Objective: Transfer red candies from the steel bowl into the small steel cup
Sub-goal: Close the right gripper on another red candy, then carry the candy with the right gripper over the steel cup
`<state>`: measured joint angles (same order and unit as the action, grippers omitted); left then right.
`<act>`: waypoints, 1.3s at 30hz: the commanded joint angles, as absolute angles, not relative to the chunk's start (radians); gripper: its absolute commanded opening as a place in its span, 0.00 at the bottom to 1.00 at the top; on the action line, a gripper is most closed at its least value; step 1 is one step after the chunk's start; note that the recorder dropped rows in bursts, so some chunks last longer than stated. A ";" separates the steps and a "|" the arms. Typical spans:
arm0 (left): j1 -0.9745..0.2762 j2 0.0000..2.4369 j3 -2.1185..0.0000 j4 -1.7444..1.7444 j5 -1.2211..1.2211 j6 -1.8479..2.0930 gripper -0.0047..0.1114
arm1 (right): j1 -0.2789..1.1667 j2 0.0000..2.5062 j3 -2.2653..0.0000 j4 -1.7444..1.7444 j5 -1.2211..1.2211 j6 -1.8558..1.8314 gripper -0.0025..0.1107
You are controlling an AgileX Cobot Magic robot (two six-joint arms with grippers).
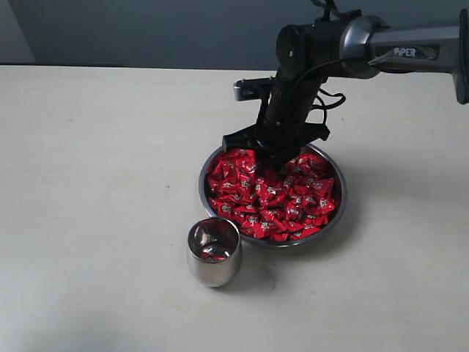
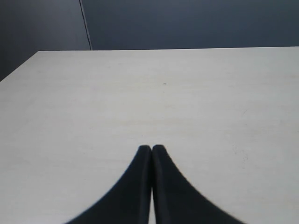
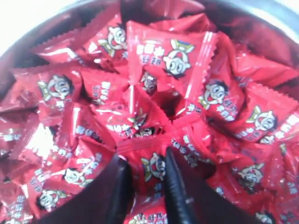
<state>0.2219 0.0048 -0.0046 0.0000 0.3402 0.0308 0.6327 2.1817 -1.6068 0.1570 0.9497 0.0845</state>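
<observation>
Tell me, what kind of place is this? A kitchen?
Probably a robot lab or test bench, not a kitchen. A robot arm reaches down into a steel bowl of red candies, with a small steel cup nearby, all on a plain pale table before a dark wall.

The black right gripper (image 1: 265,166) points down, fingers (image 3: 119,186) a little apart (a thin gap). The black left gripper (image 2: 151,148) is squeezed tight.

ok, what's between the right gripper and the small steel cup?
Exterior view: a stretch of red candies, then the steel bowl's near rim, between the right gripper and the small steel cup.
</observation>
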 commanded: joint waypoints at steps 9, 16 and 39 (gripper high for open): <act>0.217 0.000 0.000 -0.006 0.330 0.029 0.04 | 0.630 2.018 -1.643 0.132 1.054 0.019 0.11; 0.217 0.000 0.000 -0.006 0.330 0.029 0.04 | 0.701 1.933 -1.589 0.121 1.044 0.010 0.11; 0.217 0.000 0.000 -0.006 0.330 0.029 0.04 | 0.992 1.808 -1.291 0.140 0.812 0.010 0.11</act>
<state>0.2219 0.0048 -0.0046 0.0000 0.3402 0.0308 0.9775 1.8179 -1.2981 0.1408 0.8305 0.0165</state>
